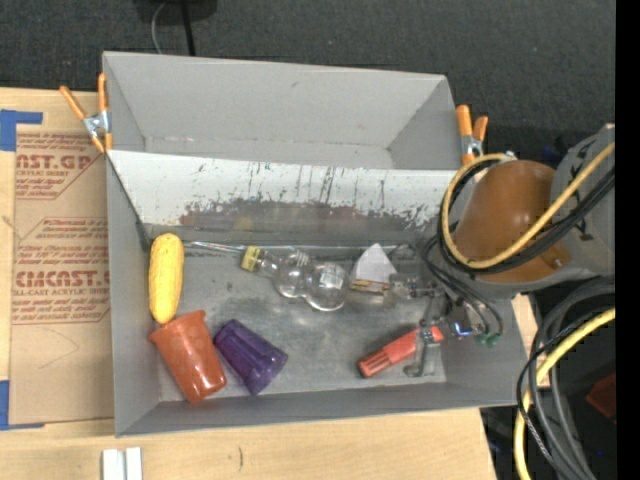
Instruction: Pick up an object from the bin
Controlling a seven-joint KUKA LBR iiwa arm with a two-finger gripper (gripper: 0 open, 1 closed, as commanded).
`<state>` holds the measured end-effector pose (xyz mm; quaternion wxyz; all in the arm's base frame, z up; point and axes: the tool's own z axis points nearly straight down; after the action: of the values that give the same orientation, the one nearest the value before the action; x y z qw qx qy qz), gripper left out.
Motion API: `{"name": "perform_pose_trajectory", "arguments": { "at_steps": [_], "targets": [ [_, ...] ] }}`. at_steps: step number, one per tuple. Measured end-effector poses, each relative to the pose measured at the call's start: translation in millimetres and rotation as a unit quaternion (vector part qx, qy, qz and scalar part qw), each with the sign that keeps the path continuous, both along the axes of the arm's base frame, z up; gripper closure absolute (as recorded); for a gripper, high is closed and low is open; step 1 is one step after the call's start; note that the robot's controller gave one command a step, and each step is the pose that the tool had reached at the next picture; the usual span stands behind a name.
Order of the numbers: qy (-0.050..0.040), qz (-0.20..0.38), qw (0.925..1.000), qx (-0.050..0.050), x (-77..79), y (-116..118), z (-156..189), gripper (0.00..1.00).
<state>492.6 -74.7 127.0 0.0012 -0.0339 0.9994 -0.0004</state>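
You are looking at one red, stick-shaped thing lying tilted on the floor of the grey bin, in its lower right part. The gripper is hanging right at that thing's right end, and you cannot tell whether its jaws are spread or pressed together, nor whether they are pinching the red thing. The arm's orange cover is sitting above the bin's right wall.

Just above the red thing, near the middle of the floor, one clear bulbous bottle is lying on its side, with one small white piece just beside its right end. Well apart to the left, one purple cup and one orange cup are lying side by side, and one yellow corn cob is resting against the left wall. You are counting at least seven things in all.
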Motion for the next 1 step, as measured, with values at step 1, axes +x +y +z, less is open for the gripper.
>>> {"name": "perform_pose_trajectory", "arguments": {
  "at_steps": [1],
  "targets": [
    [0.0031,0.058,0.9983,0.001,-5.4,-16.2,-11.3,0.00]
  ]
}}
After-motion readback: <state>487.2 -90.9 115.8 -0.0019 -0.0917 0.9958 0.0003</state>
